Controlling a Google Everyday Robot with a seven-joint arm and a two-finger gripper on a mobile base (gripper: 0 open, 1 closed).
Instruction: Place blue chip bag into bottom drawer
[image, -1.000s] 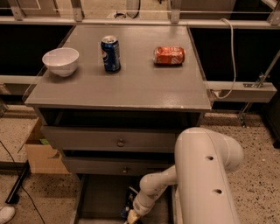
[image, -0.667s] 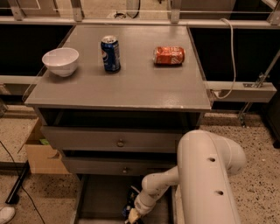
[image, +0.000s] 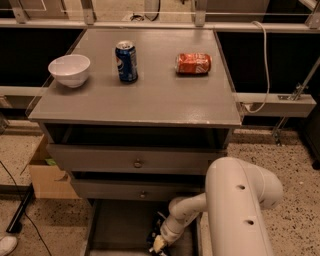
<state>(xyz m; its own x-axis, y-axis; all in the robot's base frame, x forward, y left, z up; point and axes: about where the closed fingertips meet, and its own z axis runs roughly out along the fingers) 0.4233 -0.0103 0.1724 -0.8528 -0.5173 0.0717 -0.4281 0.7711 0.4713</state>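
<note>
— Where is the blue chip bag?
— It's a dark crumple inside the open bottom drawer, against the gripper. Its long axis is too hidden to tell.
— Is the gripper clamped on it?
— Cannot tell. The gripper sits low in that drawer.

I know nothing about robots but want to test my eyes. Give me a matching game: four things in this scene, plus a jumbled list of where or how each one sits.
Things:
1. bowl
2. blue can
3. orange-red can
4. end effector

Places:
A. lying on its side on the cabinet top
B. low in the open bottom drawer
C. standing upright between the other two items on top
D. at the left end of the top

Pairs: 1-D, 2-C, 3-A, 4-B.
</note>
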